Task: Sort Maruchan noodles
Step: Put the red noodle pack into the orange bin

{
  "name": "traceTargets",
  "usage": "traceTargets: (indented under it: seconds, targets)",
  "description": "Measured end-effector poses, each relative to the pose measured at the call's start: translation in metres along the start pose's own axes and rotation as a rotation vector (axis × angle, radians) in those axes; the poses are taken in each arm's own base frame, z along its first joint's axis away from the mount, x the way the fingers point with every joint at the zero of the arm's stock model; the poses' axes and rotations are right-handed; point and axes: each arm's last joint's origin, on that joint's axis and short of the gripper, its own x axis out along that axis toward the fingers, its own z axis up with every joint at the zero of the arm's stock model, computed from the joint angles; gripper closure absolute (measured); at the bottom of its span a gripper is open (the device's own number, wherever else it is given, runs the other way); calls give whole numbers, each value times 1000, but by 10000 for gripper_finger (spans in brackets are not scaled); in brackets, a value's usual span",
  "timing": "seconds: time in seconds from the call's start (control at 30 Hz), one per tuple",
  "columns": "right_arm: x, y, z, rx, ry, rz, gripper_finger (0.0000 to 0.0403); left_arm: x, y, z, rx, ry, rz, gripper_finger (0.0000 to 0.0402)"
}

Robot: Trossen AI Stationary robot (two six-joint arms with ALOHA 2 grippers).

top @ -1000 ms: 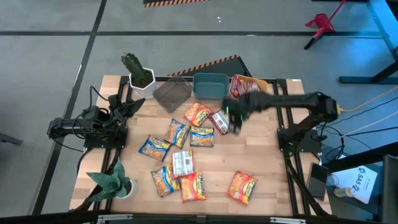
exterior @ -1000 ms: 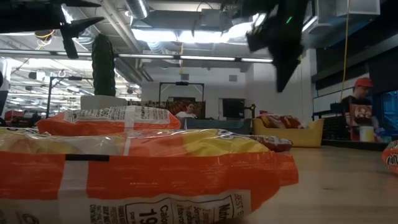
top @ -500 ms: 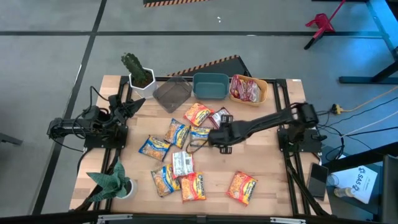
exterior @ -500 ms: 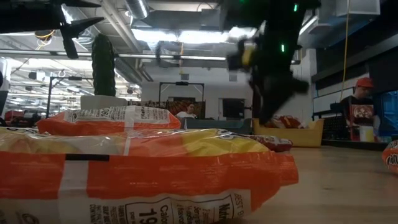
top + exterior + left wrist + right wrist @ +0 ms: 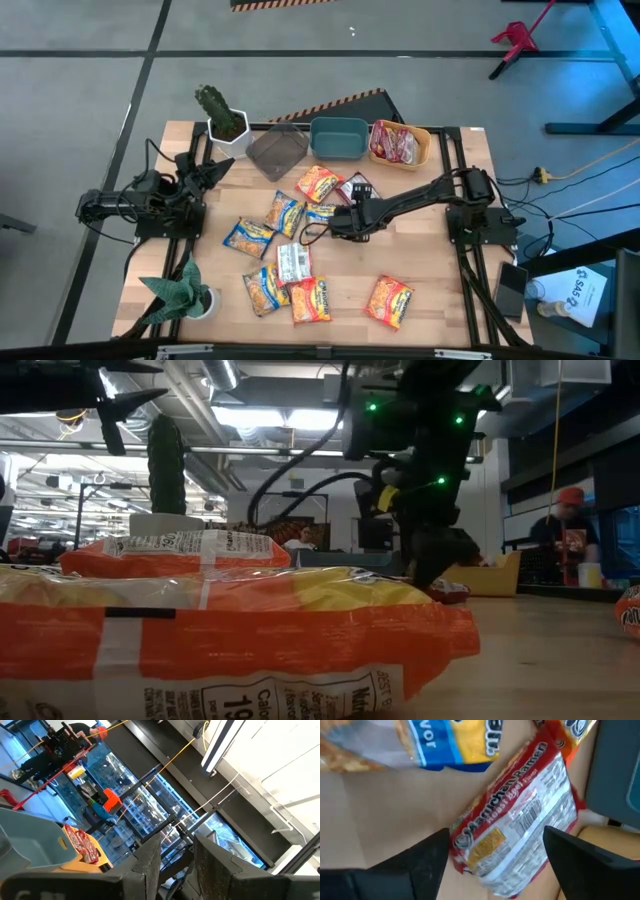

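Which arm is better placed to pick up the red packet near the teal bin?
Right. The right gripper hangs open directly over the red packet, while the left gripper waits at the table's left edge.

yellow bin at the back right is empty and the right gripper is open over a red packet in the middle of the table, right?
Not quite. The yellow bin is not empty: the high view shows red packets already in it. The rest holds: the right gripper is open over a red packet mid-table.
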Motion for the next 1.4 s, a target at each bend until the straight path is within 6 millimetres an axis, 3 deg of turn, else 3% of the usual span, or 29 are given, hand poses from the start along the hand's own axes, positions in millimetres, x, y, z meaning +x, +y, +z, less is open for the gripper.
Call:
traceTargets:
  seconds: [0.17, 0.4, 0.5, 0.77, 0.9, 1.2, 1.4]
  targets:
    - [16, 6, 3, -2, 28, 8, 95, 0, 0, 0, 2, 4, 3, 292]
    - [22, 5, -1, 89, 80, -46, 112, 0, 1, -1, 3, 6, 4, 292]
    - [24, 3, -4, 120, 108, -46, 158, 0, 0, 0, 1, 5, 4, 292]
    - [21, 3, -5, 259, 141, -26, 330, 0, 0, 0, -1, 5, 4, 292]
    - [9, -1, 3, 252, 184, 67, 393, 0, 0, 0, -1, 4, 5, 292]
    - [-56, -35, 34, 126, 155, 183, 402, 0, 1, 0, 3, -4, 13, 292]
    - [-89, -62, 31, 121, 147, 270, 403, 0, 1, 0, 3, -4, 13, 292]
